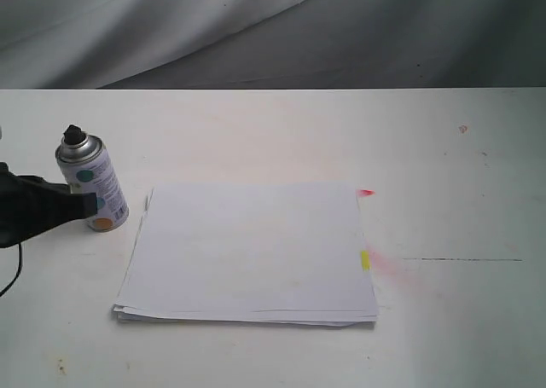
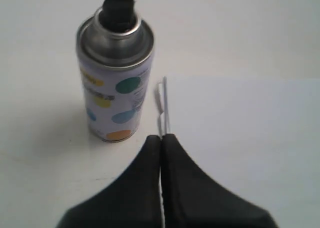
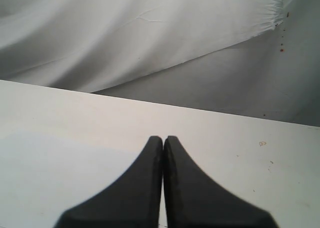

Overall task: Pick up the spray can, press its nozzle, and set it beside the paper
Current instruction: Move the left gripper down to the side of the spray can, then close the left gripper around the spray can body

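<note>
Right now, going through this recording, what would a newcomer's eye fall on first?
The silver spray can with coloured dots stands upright on the left of the white table, just off the left edge of the paper. The paper stack fills the middle, with yellow and pink marks along its right edge. The left pincer, shut and black, sits close by the can without gripping it.

1 exterior, 2 wrist cameras.
Exterior overlooks the whole table (image 1: 256, 132); wrist cameras sit close behind the left gripper (image 2: 161, 138) and right gripper (image 3: 163, 138). The spray can (image 1: 92, 188) ahead of the left one shows in exterior too.
</note>
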Controlling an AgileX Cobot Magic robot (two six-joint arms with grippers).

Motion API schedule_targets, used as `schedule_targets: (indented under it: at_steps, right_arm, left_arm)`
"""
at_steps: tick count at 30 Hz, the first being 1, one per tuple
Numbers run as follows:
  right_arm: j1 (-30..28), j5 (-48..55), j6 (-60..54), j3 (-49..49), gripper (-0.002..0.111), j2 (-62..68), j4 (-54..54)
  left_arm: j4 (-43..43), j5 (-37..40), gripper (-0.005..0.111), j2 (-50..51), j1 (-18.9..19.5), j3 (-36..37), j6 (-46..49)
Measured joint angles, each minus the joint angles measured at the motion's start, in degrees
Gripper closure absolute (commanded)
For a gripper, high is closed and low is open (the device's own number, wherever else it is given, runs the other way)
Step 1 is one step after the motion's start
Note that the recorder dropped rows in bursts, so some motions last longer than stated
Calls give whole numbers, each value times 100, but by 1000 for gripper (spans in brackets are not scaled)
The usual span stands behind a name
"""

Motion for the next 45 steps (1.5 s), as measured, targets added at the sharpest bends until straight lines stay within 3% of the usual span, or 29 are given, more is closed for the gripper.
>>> schedule_targets:
  at_steps: [10,15,20,28,37,45]
  right_arm:
    - [0,0,0,0,108,0,0]
    - [0,0,0,0,108,0,0]
    - [0,0,0,0,108,0,0]
    - [0,0,0,0,108,0,0]
    - [0,0,0,0,108,0,0]
    - [0,0,0,0,108,0,0]
  left_arm:
    - [-4622,-1251,107,0,0,-12,4647]
    - [-6859,-2656,107,0,0,783,7074]
    - [-8093,-3720,107,0,0,1473,8410]
    - [-8604,-4053,107,569,0,1603,8849]
    - [-8626,-5500,107,2208,0,1603,8649]
    - [-8626,-5880,107,2717,0,1603,8616]
